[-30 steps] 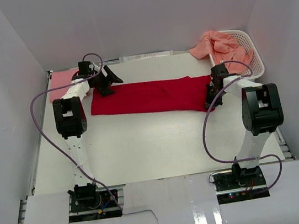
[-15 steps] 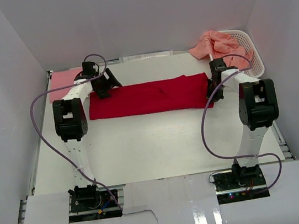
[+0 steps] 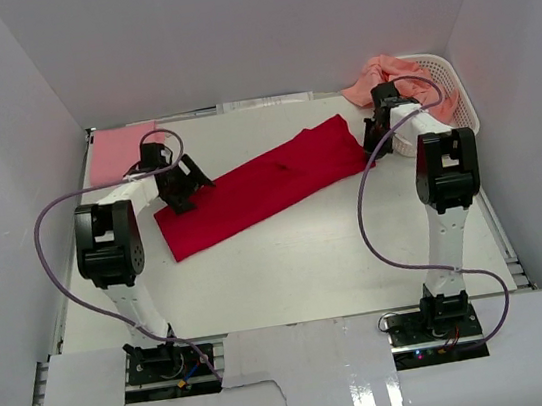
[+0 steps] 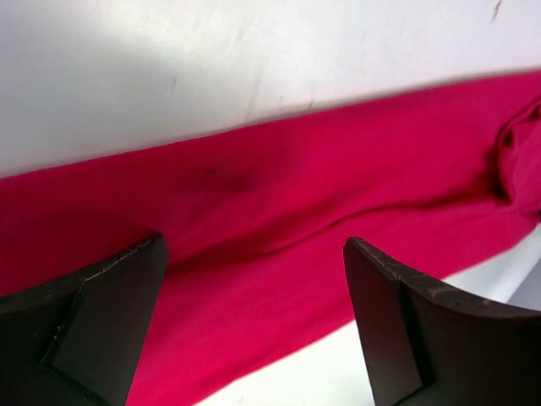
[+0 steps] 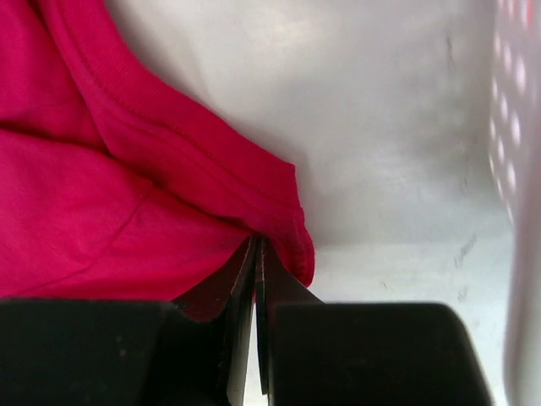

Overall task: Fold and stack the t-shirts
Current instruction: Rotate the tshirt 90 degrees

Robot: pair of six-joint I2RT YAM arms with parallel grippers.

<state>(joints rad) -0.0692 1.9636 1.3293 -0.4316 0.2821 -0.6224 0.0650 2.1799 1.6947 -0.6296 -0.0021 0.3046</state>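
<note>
From above, the red shirt (image 3: 259, 186) is seen folded into a long band slanting across the table (image 3: 289, 261), the left gripper (image 3: 183, 185) over its near-left end and the right gripper (image 3: 375, 138) at its far corner beside the basket (image 3: 461, 101). In the left wrist view, the fingers (image 4: 101, 338) are spread wide above the cloth. In the right wrist view, the fingers (image 5: 211, 347) are pressed together, pinching the shirt's hem.

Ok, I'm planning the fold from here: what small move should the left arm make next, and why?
Probably keep the left gripper low and sweep its end of the red t-shirt toward the near table edge to turn it: that gripper's jaws stand open over the cloth, while the right gripper pinches the opposite end.
</note>
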